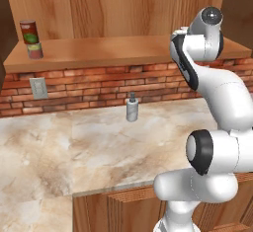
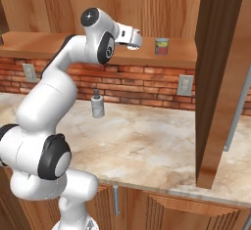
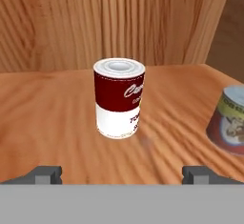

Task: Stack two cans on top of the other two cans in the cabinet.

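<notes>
Nearest the hand camera, the gripper [image 3: 122,174] has its two dark fingertips [image 3: 46,174] set wide apart at the bottom of the view, nothing between them. Just ahead, centred in that gap, the red can with the white band [image 3: 119,98] stands upright on the wooden cabinet shelf [image 3: 52,118], clear of the tips. Off to the right of it, near but apart, sits a pale grey-green can [image 3: 229,121] with a red and yellowish label, cut by the frame edge; in the right base view that one [image 2: 161,46] stands on the shelf just beyond the hand.

Down on the marble counter [image 1: 99,142] the grey pump bottle [image 1: 132,107] stands alone by the brick wall, well out of the play. Far at the other end of the shelf, the left base view shows the dark red-brown can with the green patch [image 1: 28,31] already sitting on top of another pale can [image 1: 35,51]. So one stack looks done, and this is the approach for the second.

Risks, as I read it: the tips are wide, but if the hand drives in off-centre one finger could nudge the red can and tip or slide it toward the plank back wall [image 3: 109,23]. Closing too near the top rim could let it pivot on the lift. And the neighbour is close on the right; a sweep that way before the can is lifted above it could knock the base can away.
</notes>
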